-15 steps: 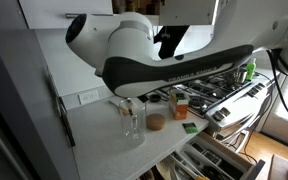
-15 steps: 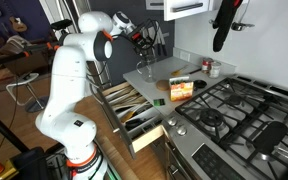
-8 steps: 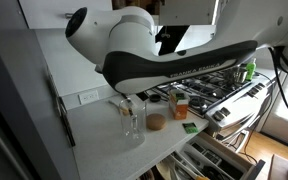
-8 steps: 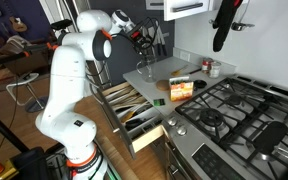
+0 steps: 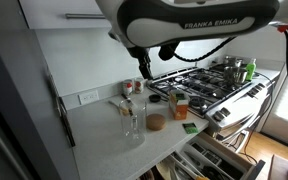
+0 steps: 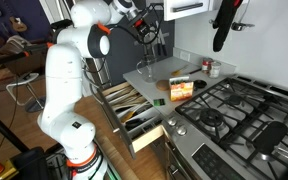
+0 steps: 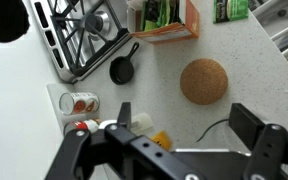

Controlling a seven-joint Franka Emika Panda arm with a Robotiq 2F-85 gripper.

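The gripper [image 7: 184, 125] is seen in the wrist view with its fingers [image 7: 252, 122] spread wide apart; nothing is gripped or touched. It is poised well above the counter [image 7: 259, 65]. Just beyond the fingertips a round cork coaster [image 7: 204, 80] lies flat, with a small black skillet [image 7: 124, 70] near it. Farther off, an orange box [image 7: 164, 22] and the stove [image 7: 84, 30] are seen.

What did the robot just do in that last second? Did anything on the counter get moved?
The hand rose well above the pale counter; it is open and holds nothing. The clear glass, round cork disc and orange box stayed where they were.
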